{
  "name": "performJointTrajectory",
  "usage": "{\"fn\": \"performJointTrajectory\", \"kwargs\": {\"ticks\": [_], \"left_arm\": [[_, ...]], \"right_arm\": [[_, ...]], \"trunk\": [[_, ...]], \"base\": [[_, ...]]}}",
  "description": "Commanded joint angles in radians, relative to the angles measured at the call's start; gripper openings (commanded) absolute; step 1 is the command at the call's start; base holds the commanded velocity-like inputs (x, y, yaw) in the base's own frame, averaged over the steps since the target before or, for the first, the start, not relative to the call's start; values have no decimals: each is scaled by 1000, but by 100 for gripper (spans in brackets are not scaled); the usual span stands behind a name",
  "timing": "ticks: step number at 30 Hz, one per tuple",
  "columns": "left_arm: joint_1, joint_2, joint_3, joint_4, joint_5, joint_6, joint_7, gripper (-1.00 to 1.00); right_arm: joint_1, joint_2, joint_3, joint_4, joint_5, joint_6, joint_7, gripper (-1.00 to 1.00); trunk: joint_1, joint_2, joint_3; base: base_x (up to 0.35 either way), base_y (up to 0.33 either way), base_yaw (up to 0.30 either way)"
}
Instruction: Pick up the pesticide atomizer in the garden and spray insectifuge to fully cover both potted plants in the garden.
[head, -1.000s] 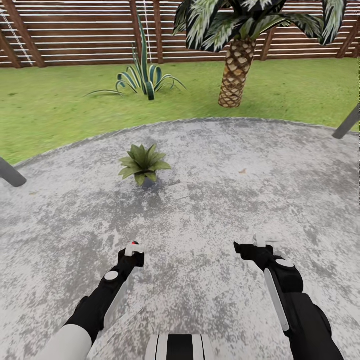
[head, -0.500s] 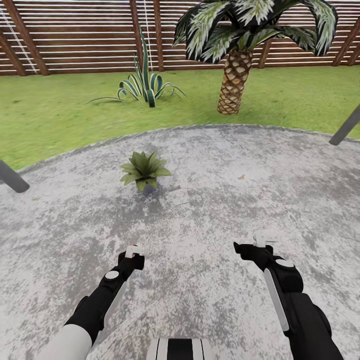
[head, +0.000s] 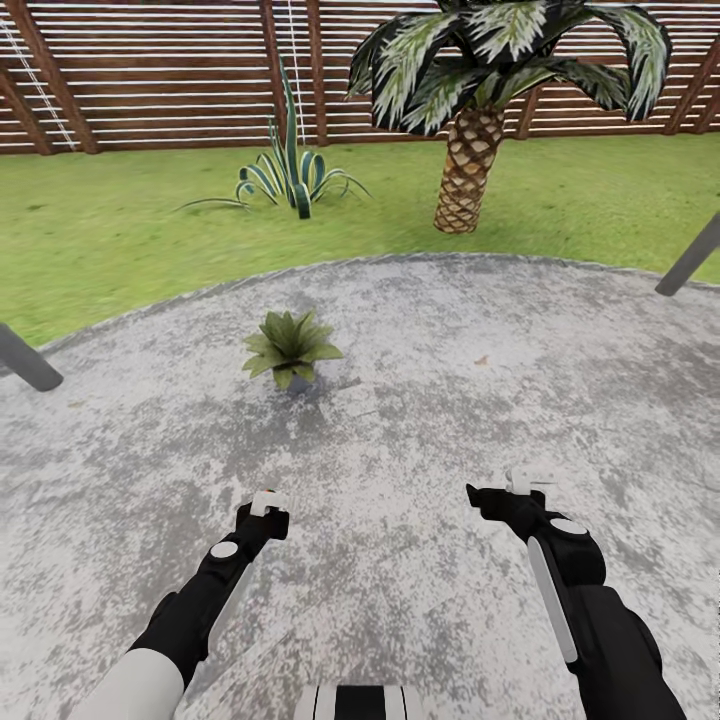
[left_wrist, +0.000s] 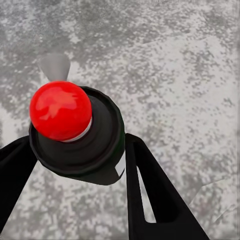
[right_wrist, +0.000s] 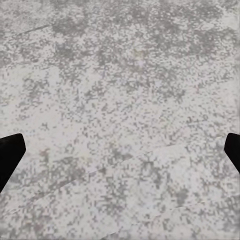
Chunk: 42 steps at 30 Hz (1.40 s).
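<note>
Camera shifted; potted plant (head: 290, 349) static on mottled patio (head: 450, 420). Left claw (left_wrist: 75, 150) grasps atomizer (left_wrist: 75, 130); right claw (right_wrist: 120, 150) spread.

blk arms (head: 205, 600), white trim, blk fingers (left_wrist: 155, 195)

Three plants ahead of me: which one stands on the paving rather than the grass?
The small low rosette, ahead of the left gripper. The striped agave and the palm both stand on the lawn.
</note>
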Motion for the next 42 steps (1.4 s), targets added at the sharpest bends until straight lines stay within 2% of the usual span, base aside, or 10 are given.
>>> {"fn": "performJointTrajectory", "kwargs": {"ticks": [1, 42], "left_arm": [[0, 0, -1, -2, 1, 6, 0, -100], [0, 0, -4, -2, -1, 6, 0, -100]], "right_arm": [[0, 0, 0, -1, 0, 5, 1, 100], [0, 0, 0, -1, 0, 5, 1, 100]], "trunk": [[-4, 7, 3], [-161, 294, 131]], "base": [[0, 0, 0], [0, 0, 0]]}}
